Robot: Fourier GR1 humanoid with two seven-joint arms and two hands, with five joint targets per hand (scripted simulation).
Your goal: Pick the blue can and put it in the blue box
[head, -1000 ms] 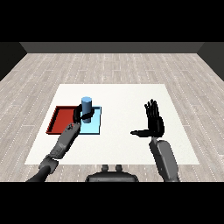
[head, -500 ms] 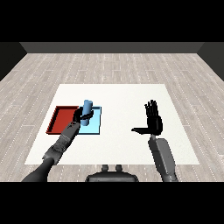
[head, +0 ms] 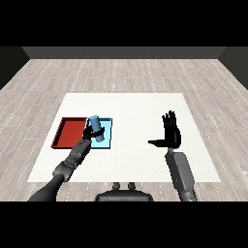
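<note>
The blue can (head: 95, 126) leans tilted over the light blue tray (head: 107, 134), its top toward the back left. My left hand (head: 92, 133) is curled round the can's lower part, with a finger across its side. Left of the blue tray lies the red tray (head: 69, 131), the two touching side by side. My right hand (head: 170, 135) is held up over the table's right half, fingers straight and thumb stretched out to the left, holding nothing.
The white table (head: 135, 111) ends near my forearms at the front and at the wooden floor (head: 124, 72) on the other sides. Bare tabletop lies between the blue tray and my right hand.
My left hand has stayed curled round the can. The can has gone from upright to tilted. The right hand has hardly moved.
</note>
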